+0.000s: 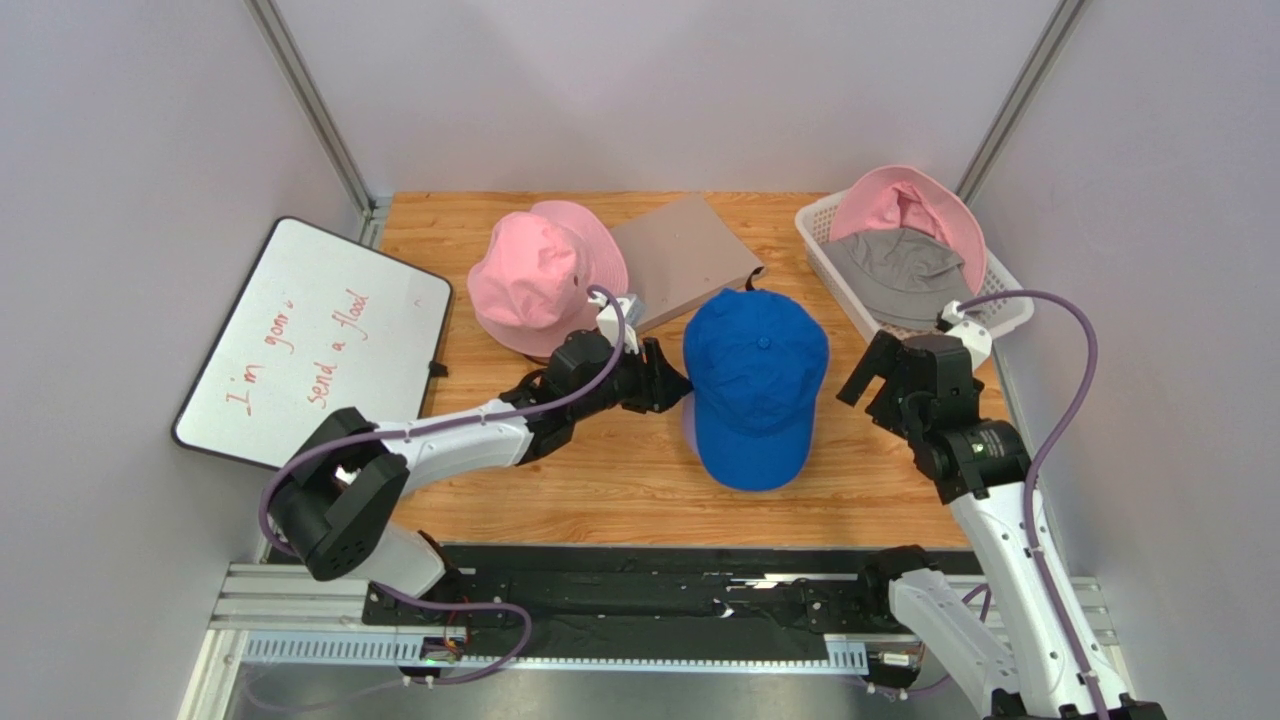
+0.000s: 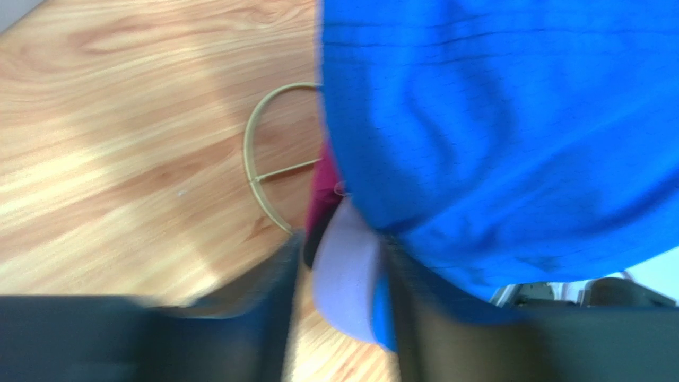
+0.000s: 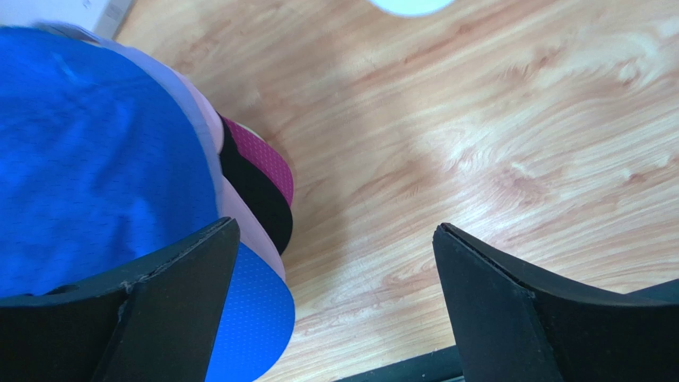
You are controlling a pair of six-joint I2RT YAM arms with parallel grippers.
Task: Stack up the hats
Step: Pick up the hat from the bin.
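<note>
A blue baseball cap (image 1: pixel 756 383) lies on top of a pile at the table's middle. Under it, the right wrist view shows lavender (image 3: pixel 203 111), black (image 3: pixel 259 199) and magenta (image 3: pixel 267 163) caps. My left gripper (image 1: pixel 669 380) is at the pile's left edge. In the left wrist view its jaws (image 2: pixel 339 310) stand partly apart around the lavender brim (image 2: pixel 347 270), with bare wood showing beside it. My right gripper (image 1: pixel 887 383) is open and empty just right of the pile (image 3: pixel 335 302). A pink bucket hat (image 1: pixel 534 278) and a flat beige box (image 1: pixel 684 255) lie behind.
A white mesh basket (image 1: pixel 819 240) at the back right holds a pink bucket hat (image 1: pixel 909 203) and a grey one (image 1: pixel 902 270). A whiteboard (image 1: pixel 316 338) leans at the left. A gold wire frame (image 2: pixel 263 159) shows under the pile.
</note>
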